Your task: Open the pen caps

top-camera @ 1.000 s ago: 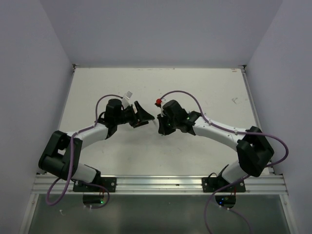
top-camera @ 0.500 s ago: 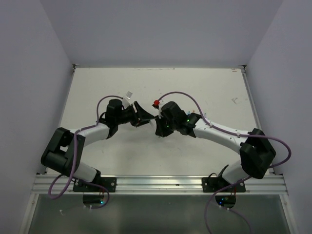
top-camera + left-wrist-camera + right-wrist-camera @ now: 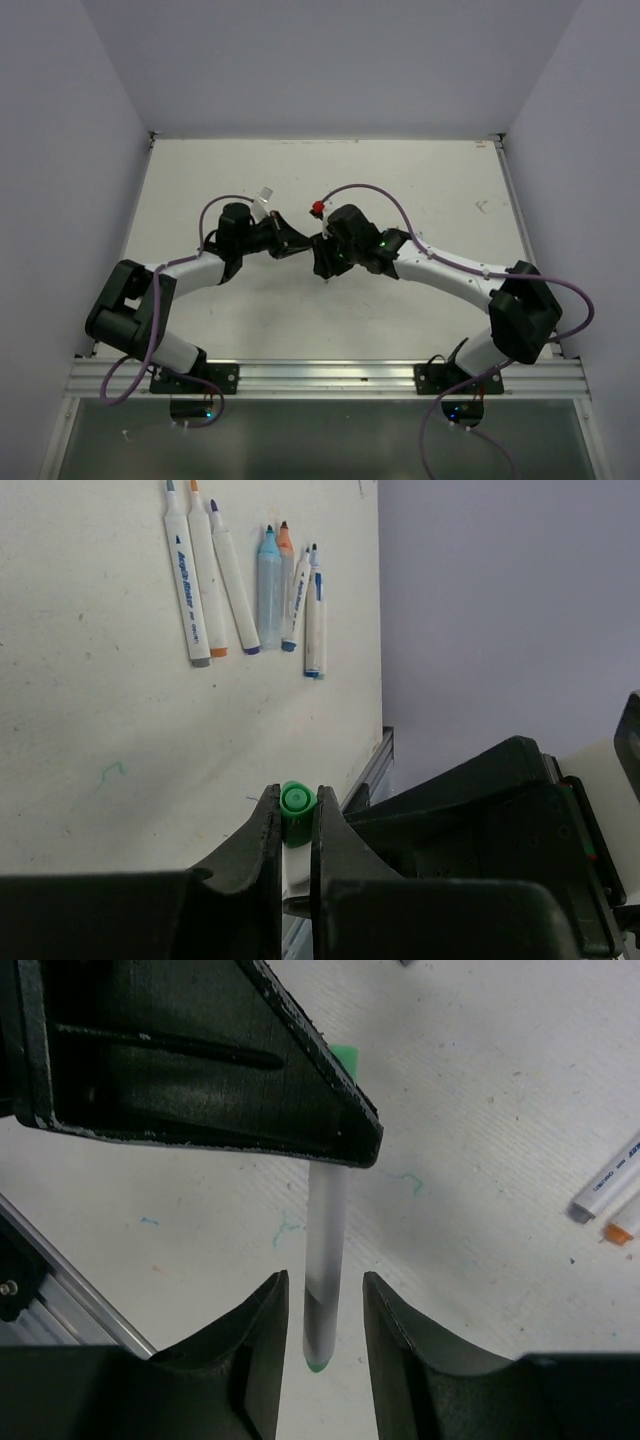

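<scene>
My left gripper [image 3: 293,815] is shut on the green pen cap [image 3: 296,799] of a white-barrelled pen, and the cap's end pokes out between the fingertips. In the right wrist view the same pen's barrel [image 3: 328,1230] hangs down from the left gripper's black finger [image 3: 200,1060] to a green tip [image 3: 317,1364]. My right gripper [image 3: 324,1285] is open, its fingers standing on either side of the barrel with a gap on each side. From above, the left gripper [image 3: 295,243] and the right gripper [image 3: 322,252] meet nose to nose over the table's middle.
Several more pens [image 3: 240,580] lie side by side on the white table [image 3: 100,730], some with bare coloured tips. Two pen ends [image 3: 610,1190] show at the right edge of the right wrist view. Green ink marks [image 3: 285,1230] dot the surface. The metal rail [image 3: 320,375] runs along the near edge.
The left gripper has shut on the pen's green cap. The right gripper has opened off the barrel. The right gripper has drawn slightly closer to the left.
</scene>
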`<action>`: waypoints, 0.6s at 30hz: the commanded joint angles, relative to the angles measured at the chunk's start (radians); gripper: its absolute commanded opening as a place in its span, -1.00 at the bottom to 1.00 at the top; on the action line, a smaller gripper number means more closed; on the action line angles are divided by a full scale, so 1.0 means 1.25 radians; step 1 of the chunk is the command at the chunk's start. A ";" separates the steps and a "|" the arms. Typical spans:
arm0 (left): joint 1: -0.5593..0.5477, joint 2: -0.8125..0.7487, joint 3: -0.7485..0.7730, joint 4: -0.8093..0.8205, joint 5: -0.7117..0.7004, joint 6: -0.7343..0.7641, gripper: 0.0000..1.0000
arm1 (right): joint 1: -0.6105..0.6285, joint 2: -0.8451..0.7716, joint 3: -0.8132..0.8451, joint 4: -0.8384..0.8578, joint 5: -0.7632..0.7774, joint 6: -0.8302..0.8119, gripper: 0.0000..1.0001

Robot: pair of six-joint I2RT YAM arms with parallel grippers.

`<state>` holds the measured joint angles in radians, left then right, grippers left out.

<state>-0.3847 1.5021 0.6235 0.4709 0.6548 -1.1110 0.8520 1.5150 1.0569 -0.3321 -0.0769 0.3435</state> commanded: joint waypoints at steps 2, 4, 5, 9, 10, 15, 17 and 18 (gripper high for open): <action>0.001 -0.004 -0.005 0.053 0.044 0.005 -1.00 | 0.004 0.054 0.074 0.014 -0.013 -0.018 -0.20; 0.001 -0.012 -0.005 0.053 0.053 0.006 -1.00 | 0.004 0.075 0.088 0.021 -0.037 -0.021 -0.27; 0.001 -0.016 -0.004 0.049 0.055 0.010 -1.00 | 0.004 0.084 0.092 0.023 -0.040 -0.021 -0.37; 0.001 -0.025 0.027 -0.044 0.026 0.058 -1.00 | 0.006 0.134 0.120 -0.002 -0.022 -0.037 -1.00; 0.002 -0.024 0.064 -0.149 0.008 0.099 -1.00 | 0.009 0.134 0.124 -0.009 0.005 -0.042 -1.00; 0.016 -0.048 0.095 -0.248 -0.103 0.095 -1.00 | 0.154 0.160 0.155 -0.129 0.718 -0.102 -1.00; 0.030 -0.032 0.117 -0.256 -0.076 0.080 -1.00 | 0.191 0.164 0.142 -0.116 0.875 -0.121 -1.00; 0.041 -0.013 0.126 -0.254 -0.066 0.078 -1.00 | 0.195 0.156 0.117 -0.100 0.881 -0.134 -1.00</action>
<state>-0.3691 1.4723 0.7307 0.2356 0.5755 -1.0130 1.0737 1.7161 1.2163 -0.4122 0.5701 0.2466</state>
